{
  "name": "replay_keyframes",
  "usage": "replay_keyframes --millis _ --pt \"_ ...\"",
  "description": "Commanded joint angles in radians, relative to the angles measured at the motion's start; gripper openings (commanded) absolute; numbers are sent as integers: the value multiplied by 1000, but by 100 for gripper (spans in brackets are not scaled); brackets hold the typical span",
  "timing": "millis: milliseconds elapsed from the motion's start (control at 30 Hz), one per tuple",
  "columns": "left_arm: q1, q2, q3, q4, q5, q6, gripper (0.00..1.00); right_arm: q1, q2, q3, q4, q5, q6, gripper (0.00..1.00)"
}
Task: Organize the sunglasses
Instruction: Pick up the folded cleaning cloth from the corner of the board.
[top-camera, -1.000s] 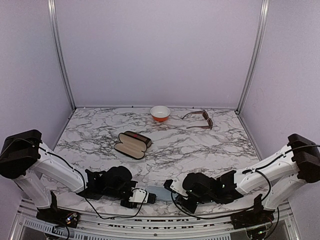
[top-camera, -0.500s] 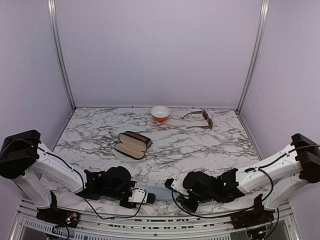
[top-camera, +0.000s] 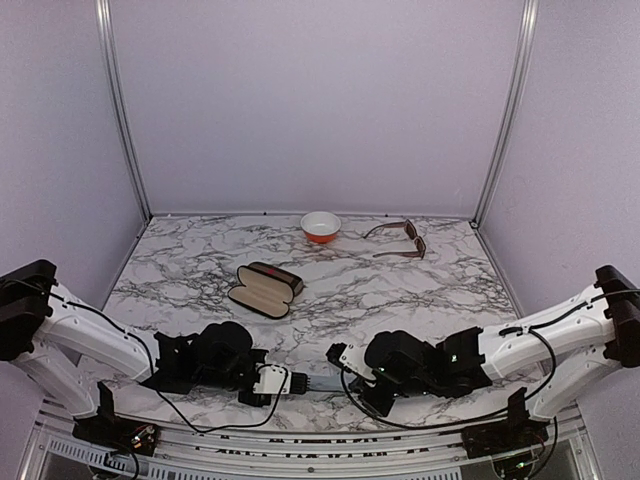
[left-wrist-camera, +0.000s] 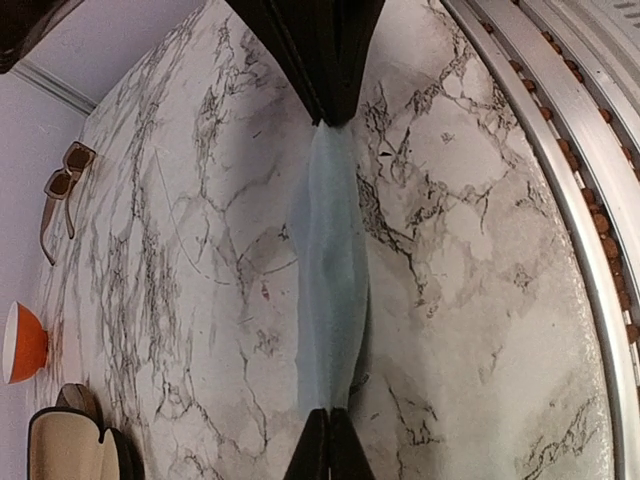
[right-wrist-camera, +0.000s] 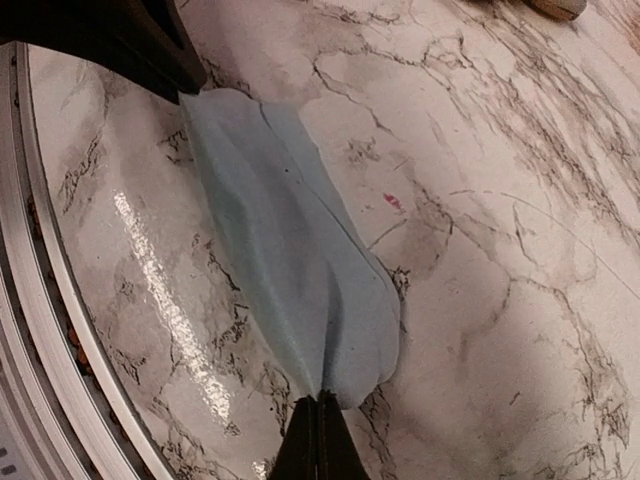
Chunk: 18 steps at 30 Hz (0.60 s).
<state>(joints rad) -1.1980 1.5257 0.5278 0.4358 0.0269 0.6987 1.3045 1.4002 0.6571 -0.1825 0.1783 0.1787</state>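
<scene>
Cloth: a pale blue cloth is stretched between the two arms near the front edge of the table, low over the marble.
Left gripper: closed tight on one end of the cloth.
Right gripper: clamped on the opposite end, jaws fully together.
Sunglasses: only the brown pair shows, at the far right of the table, near the orange bowl; well apart from both arms.
Case: open brown case, left of centre, tan lining up.
Step in hand: apparently handling the cloth, perhaps folding or laying it out; sunglasses untouched.
Next move calls for: keeping hold of both ends and bringing the grippers closer together, apparently to fold the cloth.
</scene>
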Motion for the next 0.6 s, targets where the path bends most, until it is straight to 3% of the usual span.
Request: replay_keyframes --millis 0,567 --pt "35 -65 11 -46 6 -3 0 4 -16 63 -23 55 -36 0" --pt "201 -173 85 -181 21 76 0 -109 51 217 -15 50 -170 0"
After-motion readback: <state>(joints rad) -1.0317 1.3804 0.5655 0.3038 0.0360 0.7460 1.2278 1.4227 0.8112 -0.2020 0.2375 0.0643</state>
